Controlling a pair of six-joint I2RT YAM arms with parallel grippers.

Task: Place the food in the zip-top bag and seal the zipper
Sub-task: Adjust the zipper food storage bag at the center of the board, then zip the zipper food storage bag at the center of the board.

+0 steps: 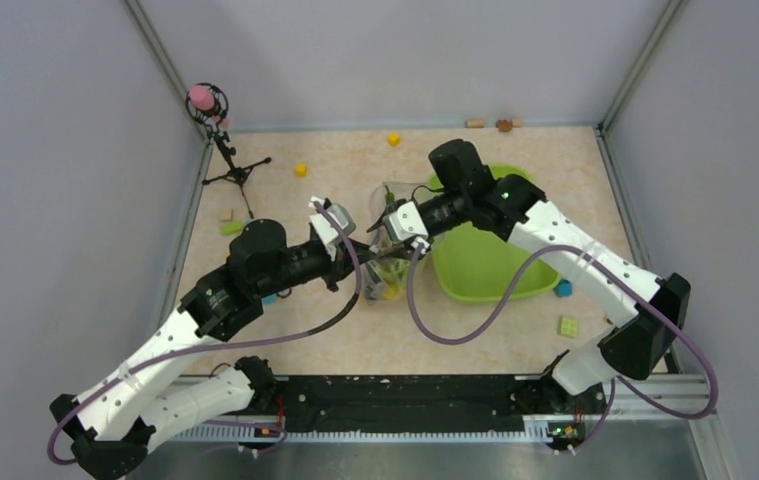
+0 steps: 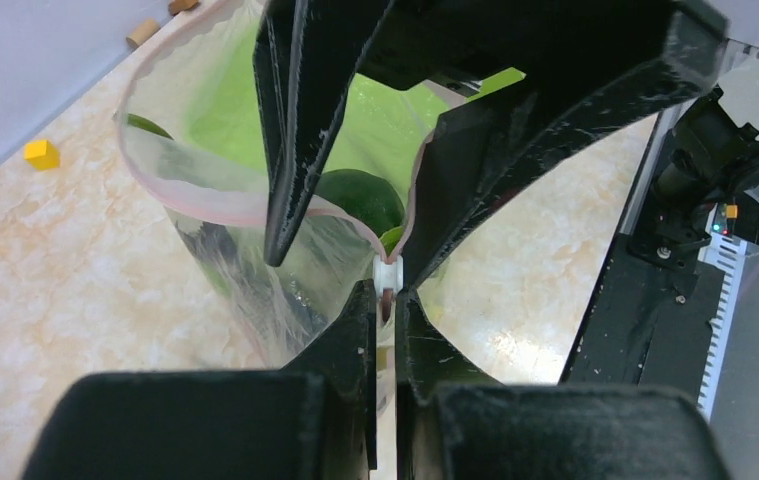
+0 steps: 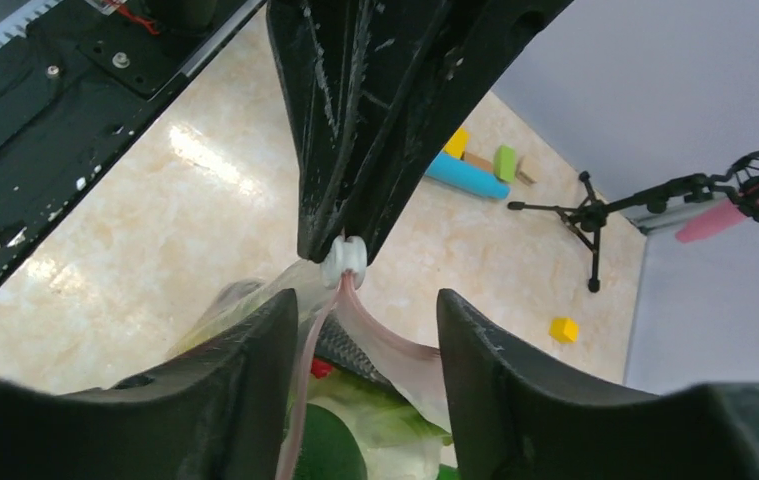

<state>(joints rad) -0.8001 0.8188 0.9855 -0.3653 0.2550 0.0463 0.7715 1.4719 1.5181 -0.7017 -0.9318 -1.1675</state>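
Zip-top bag, food inside, gapes open. Left fingers clamp its zipper end; right fingers, apart, straddle the pink strip just beyond. A misaligned squeeze could miss it, leaving the mouth unsealed.

I read both arms as the same build: white shell links, black joint housings. Left arm sits at 8 o'clock in the top view, right arm at 3 o'clock. One purple cable loops loosely along each arm. There's a green LED lit on the right arm's black housing. The black mounting rail at 6 o'clock has small screw heads and a white toothed strip along its near edge. Left gripper and right gripper have matte black wedge fingers with white scuffs.
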